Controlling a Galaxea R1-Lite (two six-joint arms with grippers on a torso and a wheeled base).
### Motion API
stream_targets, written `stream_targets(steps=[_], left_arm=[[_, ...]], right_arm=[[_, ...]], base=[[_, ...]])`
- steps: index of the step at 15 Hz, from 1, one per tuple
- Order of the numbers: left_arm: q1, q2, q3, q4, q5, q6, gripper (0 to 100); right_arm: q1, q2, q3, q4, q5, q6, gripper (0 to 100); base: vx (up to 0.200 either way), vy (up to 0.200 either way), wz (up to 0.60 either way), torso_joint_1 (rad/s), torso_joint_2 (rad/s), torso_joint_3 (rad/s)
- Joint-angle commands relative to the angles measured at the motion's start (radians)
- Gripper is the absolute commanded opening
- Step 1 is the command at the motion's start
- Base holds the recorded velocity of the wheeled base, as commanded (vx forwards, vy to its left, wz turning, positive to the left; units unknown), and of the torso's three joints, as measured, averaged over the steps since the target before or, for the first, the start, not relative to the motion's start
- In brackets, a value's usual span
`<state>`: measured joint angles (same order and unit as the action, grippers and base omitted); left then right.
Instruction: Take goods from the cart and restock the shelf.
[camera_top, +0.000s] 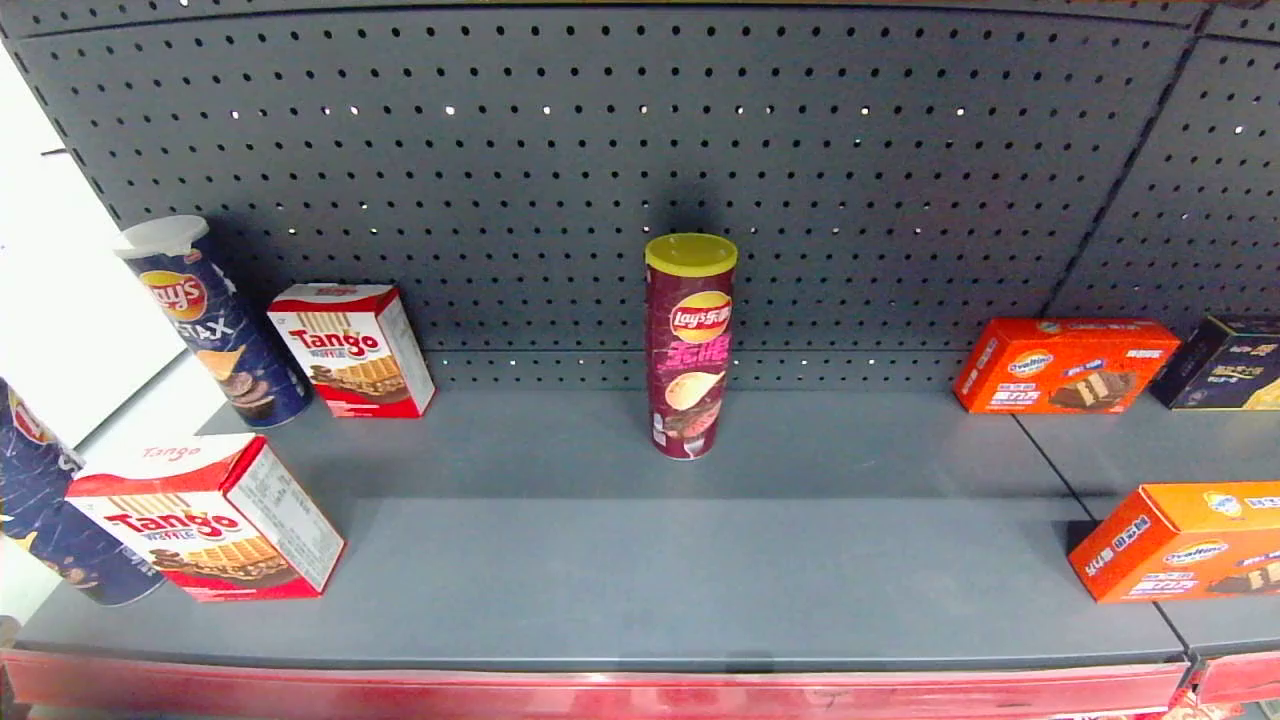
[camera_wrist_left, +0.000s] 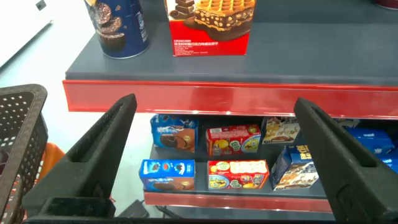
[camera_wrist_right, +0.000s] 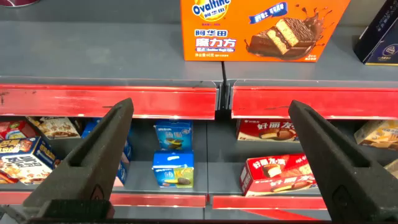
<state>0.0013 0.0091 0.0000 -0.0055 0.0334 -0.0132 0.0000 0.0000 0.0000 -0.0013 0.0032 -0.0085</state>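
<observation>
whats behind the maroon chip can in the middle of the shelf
Behind the maroon chip can is the grey pegboard; the patch the can covers is hidden.

Wide-spread right pincer (camera_wrist_right: 211, 106) before orange box (camera_wrist_right: 264, 30) on grey shelf (camera_wrist_right: 112, 53).

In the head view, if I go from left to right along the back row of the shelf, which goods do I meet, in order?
blue chip can → red and white wafer box → maroon chip can with yellow lid → orange box → dark box
</observation>
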Motion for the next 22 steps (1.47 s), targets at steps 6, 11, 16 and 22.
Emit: stream_targets(steps=[6,11,16,22], left_arm=[[0.0,0.002,0.0,-0.001,0.0,-0.001,100],[0.0,0.002,0.0,-0.001,0.0,-0.001,100],[0.0,0.002,0.0,-0.001,0.0,-0.001,100],[0.0,0.002,0.0,-0.001,0.005,0.002,100]], right_arm=[[0.0,0.0,0.0,0.0,0.0,0.001,100],[0.0,0.0,0.0,0.0,0.0,0.001,100],[0.0,0.0,0.0,0.0,0.0,0.002,100],[0.0,0.0,0.0,-0.002,0.0,0.002,100]], base=[[0.0,0.0,0.3,0.001,0.0,0.003],[0.0,0.0,0.6,0.004,0.0,0.0],[0.0,0.0,0.6,0.001,0.0,0.004],[0.0,0.0,0.0,0.0,0.0,0.0]])
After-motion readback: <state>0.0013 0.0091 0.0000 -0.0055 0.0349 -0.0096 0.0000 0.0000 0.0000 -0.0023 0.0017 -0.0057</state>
